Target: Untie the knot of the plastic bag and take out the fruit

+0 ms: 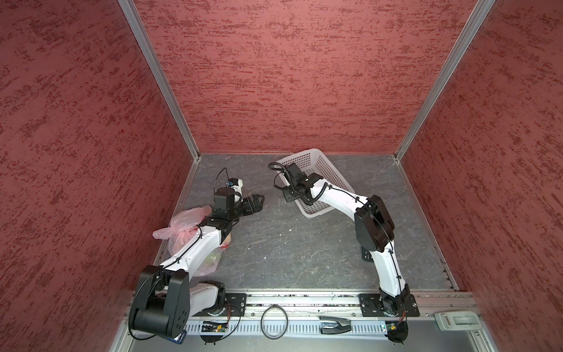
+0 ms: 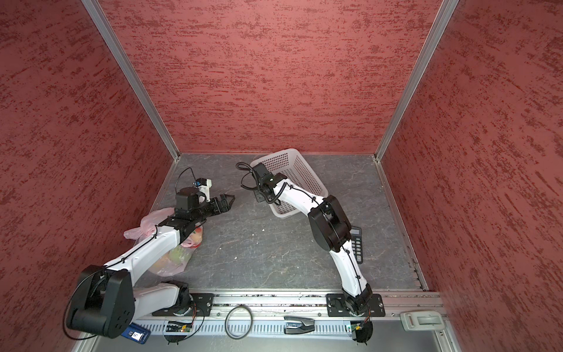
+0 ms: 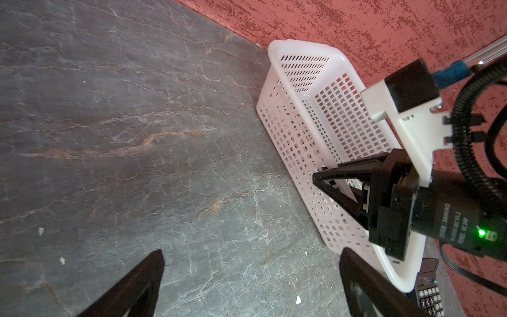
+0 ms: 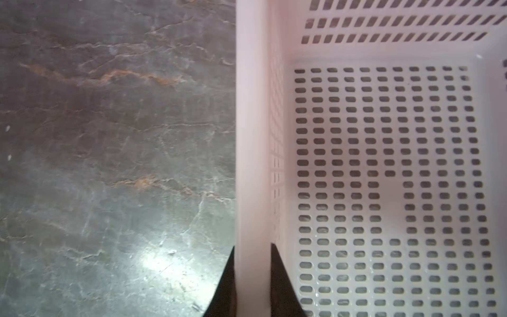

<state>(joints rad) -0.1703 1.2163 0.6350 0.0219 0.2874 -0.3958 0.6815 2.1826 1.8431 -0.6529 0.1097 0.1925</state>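
Left to right: the plastic bag [image 1: 182,224] is lying at the left edge of the surface [image 1: 289,243], partly under my left arm. The fruit [image 2: 178,254] is showing through its film, and I cannot make out the knot. My left claw [image 1: 257,201] is hovering spread wide over the bare middle. My right claw [image 4: 253,260] is pinching the long rim of the white basket [image 1: 320,164], which is sitting toward the far edge.

Mottled red walls [image 1: 289,76] enclose a grey, veined stone-look floor [image 1: 304,250].
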